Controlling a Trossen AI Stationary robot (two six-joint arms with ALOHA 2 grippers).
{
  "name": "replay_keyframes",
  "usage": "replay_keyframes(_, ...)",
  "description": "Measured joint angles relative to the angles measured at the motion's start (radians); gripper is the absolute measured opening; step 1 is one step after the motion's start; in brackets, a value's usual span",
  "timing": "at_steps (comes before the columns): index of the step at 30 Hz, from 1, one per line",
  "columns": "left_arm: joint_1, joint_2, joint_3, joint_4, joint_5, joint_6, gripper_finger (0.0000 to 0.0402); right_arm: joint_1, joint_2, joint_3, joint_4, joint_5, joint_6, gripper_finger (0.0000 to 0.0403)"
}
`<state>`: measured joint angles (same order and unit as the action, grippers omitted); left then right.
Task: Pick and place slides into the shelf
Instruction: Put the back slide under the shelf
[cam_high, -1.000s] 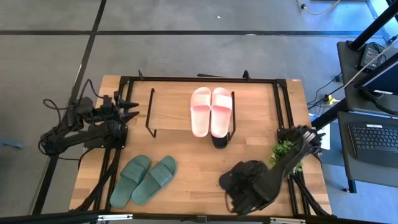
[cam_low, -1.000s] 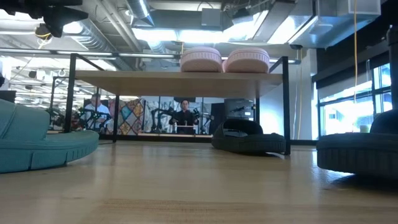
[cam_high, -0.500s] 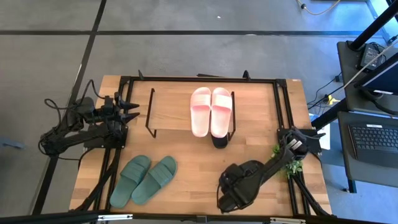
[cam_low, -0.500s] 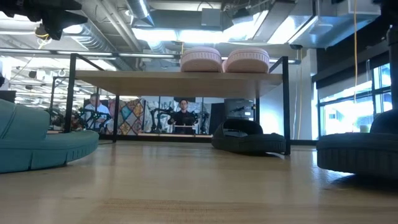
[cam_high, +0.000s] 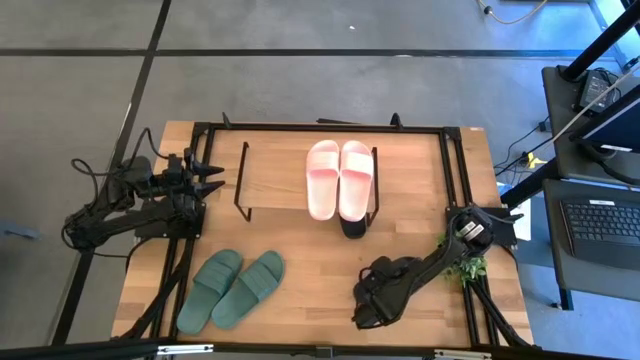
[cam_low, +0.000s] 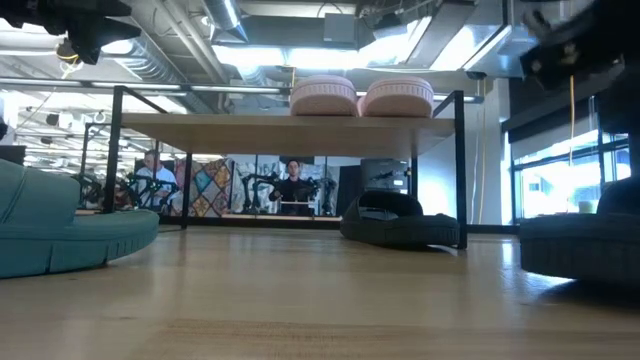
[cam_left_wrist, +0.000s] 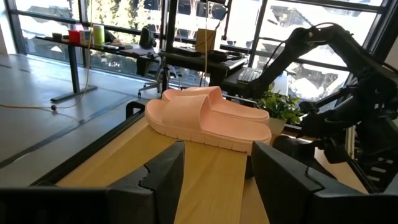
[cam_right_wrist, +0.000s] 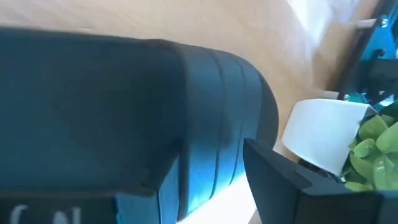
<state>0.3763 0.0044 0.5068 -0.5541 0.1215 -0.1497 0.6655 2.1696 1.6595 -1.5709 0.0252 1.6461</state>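
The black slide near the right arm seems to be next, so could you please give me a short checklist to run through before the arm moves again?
1. Right hand at the black slide near the table's front edge: ok.
2. Firm grip on that slide: cannot tell; the right wrist view shows a finger beside its strap, but not contact on both sides.
3. Free space on the shelf top: ok; the pink slides fill only its right part.
4. Other black slide located: ok, under the shelf's right end.
5. Potted plant clear of the arm's path: not ok; it sits right beside the right arm.
6. Left hand out of the way: ok, beyond the shelf's left end.
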Motion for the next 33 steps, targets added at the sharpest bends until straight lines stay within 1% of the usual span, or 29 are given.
replay_keyframes(5,0.0,0.0,0.0,0.0,0.0,0.0,0.0179,0.0,0.0,-0.03,0.018,-0.001,-0.003,0.0165)
replay_keyframes(16,0.0,0.0,0.0,0.0,0.0,0.0,0.0179,-0.001,0.0,-0.03,0.024,-0.001,-0.005,0.0161)
replay_keyframes(18,0.0,0.0,0.0,0.0,0.0,0.0,0.0179,-0.001,0.0,-0.03,0.023,-0.001,-0.005,0.0148)
replay_keyframes(21,0.0,0.0,0.0,0.0,0.0,0.0,0.0179,-0.001,0.0,-0.03,0.022,-0.001,-0.004,0.0115)
replay_keyframes(27,0.0,0.0,0.0,0.0,0.0,0.0,0.0179,-0.001,0.0,-0.03,0.015,-0.002,-0.004,0.002)
replay_keyframes(28,0.0,0.0,0.0,0.0,0.0,0.0,0.0179,-0.001,0.0,-0.03,0.016,-0.002,-0.005,0.0014)
replay_keyframes(33,0.0,0.0,0.0,0.0,0.0,0.0,0.0179,0.0,0.0,-0.007,-0.003,-0.003,-0.014,0.0013)
